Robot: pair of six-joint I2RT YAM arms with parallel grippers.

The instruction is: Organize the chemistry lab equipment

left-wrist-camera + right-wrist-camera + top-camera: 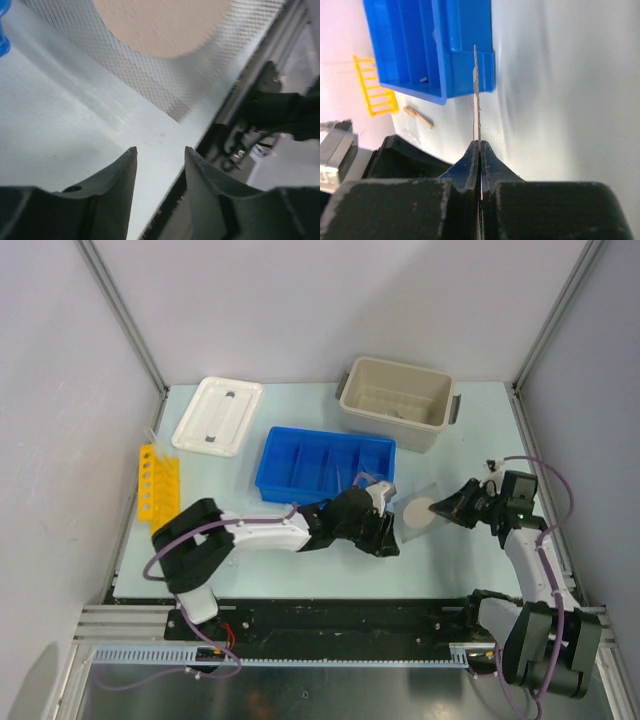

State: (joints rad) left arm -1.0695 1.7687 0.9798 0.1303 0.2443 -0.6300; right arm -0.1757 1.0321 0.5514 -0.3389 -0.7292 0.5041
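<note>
Right gripper [479, 146] clamped tight on mesh [475, 100] edge | left gripper [160, 162] part open, empty, at mesh's 8 o'clock | mesh sits 4 o'clock off tray [300, 455], near it

Woven wire, plastics and wood on a pale matt tabletop [440, 570].
The grey mesh [150, 80] is fine woven metal wire, rough-grained; its centre disc [160, 25] is chalky and matt. At its 10 o'clock the blue tray [272, 485] is smooth glossy plastic, at 12 o'clock the beige tub [385, 432] duller plastic. The stick [418, 116] looks like raw wood.
</note>
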